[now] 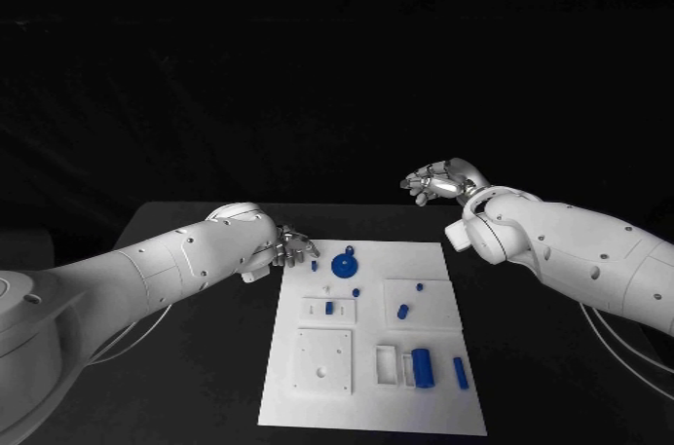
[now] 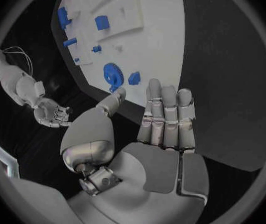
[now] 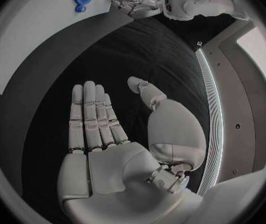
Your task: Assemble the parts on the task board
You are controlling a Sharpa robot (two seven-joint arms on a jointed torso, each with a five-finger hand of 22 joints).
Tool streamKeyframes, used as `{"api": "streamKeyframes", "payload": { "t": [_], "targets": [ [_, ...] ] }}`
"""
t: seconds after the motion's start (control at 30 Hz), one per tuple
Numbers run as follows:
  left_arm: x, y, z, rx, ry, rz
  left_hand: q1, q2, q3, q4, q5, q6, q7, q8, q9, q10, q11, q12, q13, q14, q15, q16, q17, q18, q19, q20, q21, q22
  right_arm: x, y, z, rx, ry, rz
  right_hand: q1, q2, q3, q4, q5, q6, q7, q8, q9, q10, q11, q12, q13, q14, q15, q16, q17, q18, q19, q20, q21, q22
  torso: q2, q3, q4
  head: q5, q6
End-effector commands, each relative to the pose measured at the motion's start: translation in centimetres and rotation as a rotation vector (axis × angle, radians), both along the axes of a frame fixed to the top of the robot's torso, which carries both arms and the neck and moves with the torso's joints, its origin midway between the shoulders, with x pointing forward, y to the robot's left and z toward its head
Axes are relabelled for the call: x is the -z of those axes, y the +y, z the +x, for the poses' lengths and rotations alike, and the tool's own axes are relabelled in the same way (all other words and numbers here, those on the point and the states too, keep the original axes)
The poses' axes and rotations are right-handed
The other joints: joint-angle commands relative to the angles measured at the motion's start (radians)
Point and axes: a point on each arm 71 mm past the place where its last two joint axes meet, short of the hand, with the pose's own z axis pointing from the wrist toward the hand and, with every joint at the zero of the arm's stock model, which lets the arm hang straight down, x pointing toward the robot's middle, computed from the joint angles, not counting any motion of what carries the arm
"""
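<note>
Lying in the middle of the black table (image 1: pixel 168 367), the white task board (image 1: pixel 377 406) carries several small blue parts. At its far left corner there is a blue gear (image 1: pixel 346 266), and a small blue piece (image 1: pixel 314 266) sits just to the left of it, close to the board's left edge. Nearer to the robot, a short blue peg (image 1: pixel 330 308) stands in a raised white block on the left half, and two more small blue pieces (image 1: pixel 403 311) are on the right half, around the middle of the board. At the near right part, a blue rectangular block (image 1: pixel 422 367) stands beside a white frame, and a thin blue bar (image 1: pixel 461 372) lies just to the right of it. The left hand (image 1: pixel 292 245) is at the far left corner of the board, beside the small blue piece; in its wrist view the fingers (image 2: pixel 164 114) are straight and apart from the thumb, and the hand holds nothing. Whether it touches the board, I cannot tell. The right hand (image 1: pixel 444 182) is raised beyond the far right corner of the board, well apart from the parts; its wrist view shows a flat palm with the fingers (image 3: pixel 92 114) stretched out together and the thumb to the side, so it is empty too.
</note>
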Motion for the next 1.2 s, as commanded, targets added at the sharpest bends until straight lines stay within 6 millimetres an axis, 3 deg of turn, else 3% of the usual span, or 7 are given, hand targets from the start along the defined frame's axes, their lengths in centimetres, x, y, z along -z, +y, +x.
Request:
{"api": "streamKeyframes", "payload": {
  "t": [0.03,1.2],
  "targets": [
    [0.1,-0.6,-0.2,0.04,0.027,-0.01,-0.001,0.007,-0.002,0.003,-0.002,0.006,-0.002,0.006,-0.001,0.007,0.001,-0.005,0.002,0.006,-0.002,0.006,0.001,-0.002,0.007,-0.084,0.003,0.001,0.0,0.2,-0.1,-0.017,0.001,0.001,0.001,0.013,0.001,0.001,0.006,-0.005,0.022,0.005,-0.002,-0.006,0.002,0.006,-0.002,-0.005,-0.001,-0.001,-0.001,0.016,-0.007,0.001,-0.004,0.002,-0.002,0.0007,0.0018,-0.001,-0.002],
    [1.2,-1.1,-0.2,0.045,0.061,-0.026,0.013,0.073,-0.009,-0.024,-0.001,0.003,-0.001,0.014,-0.016,0.003,0.002,-0.013,0.007,-0.002,-0.001,0.009,0.005,-0.003,0.0,-0.084,0.0,0.012,0.0,0.6,-0.1,-0.026,0.007,0.001,0.006,0.015,0.005,-0.001,0.006,-0.006,0.022,0.006,-0.003,-0.007,0.002,0.009,-0.005,-0.006,-0.001,0.0,-0.001,0.016,-0.007,0.001,-0.005,0.002,-0.001,0.0006,0.0027,-0.004,-0.007]
  ]
}}
